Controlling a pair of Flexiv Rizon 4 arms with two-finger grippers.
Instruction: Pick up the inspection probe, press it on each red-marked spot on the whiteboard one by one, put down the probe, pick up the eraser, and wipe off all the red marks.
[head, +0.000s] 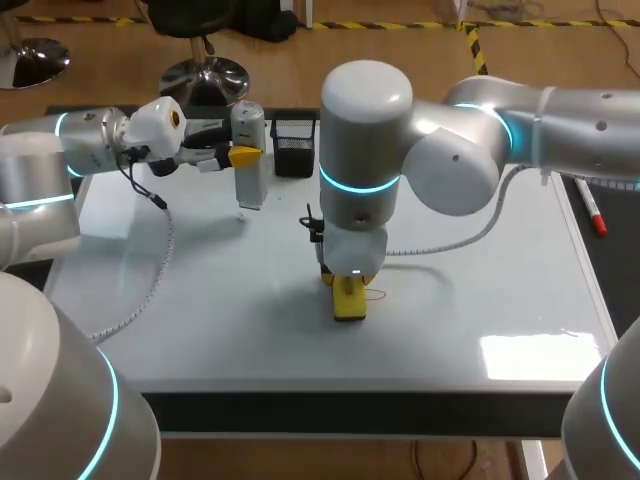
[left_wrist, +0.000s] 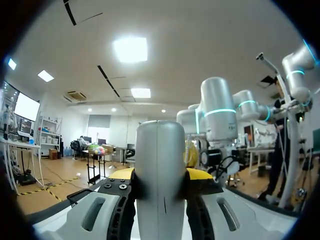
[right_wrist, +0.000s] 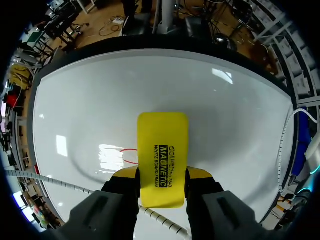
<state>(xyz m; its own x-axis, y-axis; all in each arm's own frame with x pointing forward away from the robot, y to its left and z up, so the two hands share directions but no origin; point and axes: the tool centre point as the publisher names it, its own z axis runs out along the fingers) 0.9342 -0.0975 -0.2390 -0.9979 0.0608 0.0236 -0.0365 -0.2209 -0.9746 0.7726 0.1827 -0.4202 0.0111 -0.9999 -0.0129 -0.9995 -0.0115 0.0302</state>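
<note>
My right gripper (right_wrist: 162, 181) is clamped on the yellow eraser (right_wrist: 163, 150) across its short width. The eraser's long axis therefore runs flat along the board, square to the fingers, and its face seems to rest near the middle of the whiteboard (head: 480, 300). The one red mark (right_wrist: 128, 156) I can make out lies just off one long edge of the eraser, touching it or nearly so. I judge a short sideways stroke would take it. My left gripper (left_wrist: 160, 175) grips the probe (left_wrist: 160, 160) upright by the whiteboard's far edge, well apart from the mark.
</note>
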